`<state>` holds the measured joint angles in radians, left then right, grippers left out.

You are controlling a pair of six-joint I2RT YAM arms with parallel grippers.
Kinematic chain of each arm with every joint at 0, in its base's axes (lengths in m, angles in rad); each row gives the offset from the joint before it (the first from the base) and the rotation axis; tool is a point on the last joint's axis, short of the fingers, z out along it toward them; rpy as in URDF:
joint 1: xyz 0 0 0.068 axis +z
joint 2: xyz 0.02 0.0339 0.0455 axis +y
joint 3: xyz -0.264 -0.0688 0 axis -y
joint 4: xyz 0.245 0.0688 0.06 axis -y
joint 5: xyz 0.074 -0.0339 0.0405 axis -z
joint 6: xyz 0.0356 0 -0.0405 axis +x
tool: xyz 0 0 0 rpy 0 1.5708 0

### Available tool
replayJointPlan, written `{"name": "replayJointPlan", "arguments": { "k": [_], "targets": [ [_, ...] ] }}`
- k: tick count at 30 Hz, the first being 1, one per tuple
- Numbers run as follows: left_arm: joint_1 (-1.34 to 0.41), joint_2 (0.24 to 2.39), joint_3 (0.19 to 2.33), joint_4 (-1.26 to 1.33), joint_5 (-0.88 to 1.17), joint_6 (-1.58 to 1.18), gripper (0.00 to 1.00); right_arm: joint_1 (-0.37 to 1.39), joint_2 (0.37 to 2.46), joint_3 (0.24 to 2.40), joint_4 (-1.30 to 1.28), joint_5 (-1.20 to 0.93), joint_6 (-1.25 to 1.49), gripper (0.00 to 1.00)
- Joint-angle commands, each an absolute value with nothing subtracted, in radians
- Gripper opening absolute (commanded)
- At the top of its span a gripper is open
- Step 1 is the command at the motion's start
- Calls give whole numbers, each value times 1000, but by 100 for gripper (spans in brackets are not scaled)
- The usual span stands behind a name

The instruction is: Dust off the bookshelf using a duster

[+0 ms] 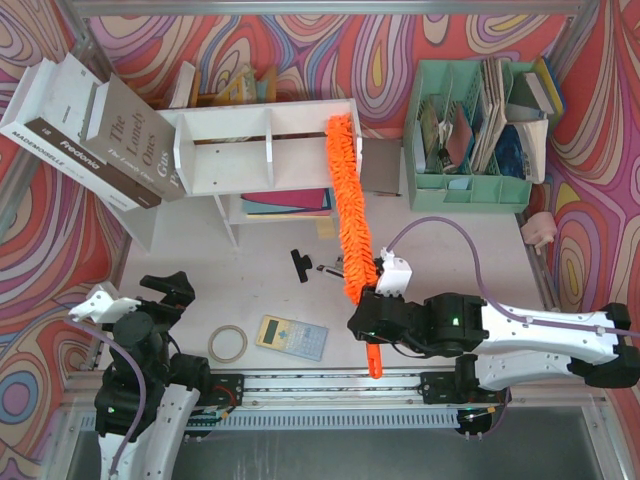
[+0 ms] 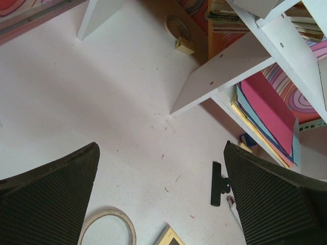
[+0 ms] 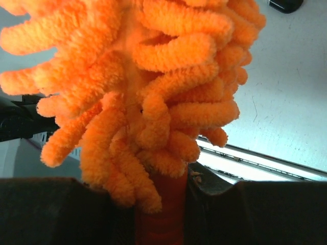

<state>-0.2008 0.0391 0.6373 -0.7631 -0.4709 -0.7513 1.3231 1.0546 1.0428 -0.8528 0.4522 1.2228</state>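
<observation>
My right pincer (image 1: 370, 308) clamps the duster (image 1: 350, 205) by its handle, centre frame; its fluffy tip lies on the bookshelf (image 1: 240, 122) top's right end; I'd sweep leftward, pressing lightly; left pincer (image 1: 168, 292) gapes wide, lower left.

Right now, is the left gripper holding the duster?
No, the left gripper is open and empty, while the right gripper is clamped on the duster at its handle.
</observation>
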Motion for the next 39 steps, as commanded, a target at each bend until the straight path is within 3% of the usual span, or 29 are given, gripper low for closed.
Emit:
{"name": "replayJointPlan", "arguments": {
  "k": [1,14,23,31,39],
  "targets": [
    [-193,26,622,-747,-463,-742,99,1327,1072,1089,-783,496,1176,0],
    [-193,23,621,-749,-463,-743,99,1327,1051,1156,-815,574,1128,0],
    [-193,23,621,-749,-463,-744,98,1327,1098,1082,-707,502,1103,0],
    [-193,23,621,-748,-462,-744,99,1327,1221,1166,-589,396,944,0],
    [-193,23,620,-746,-463,-744,99,1327,1212,1135,-649,409,1016,0]
  ]
}}
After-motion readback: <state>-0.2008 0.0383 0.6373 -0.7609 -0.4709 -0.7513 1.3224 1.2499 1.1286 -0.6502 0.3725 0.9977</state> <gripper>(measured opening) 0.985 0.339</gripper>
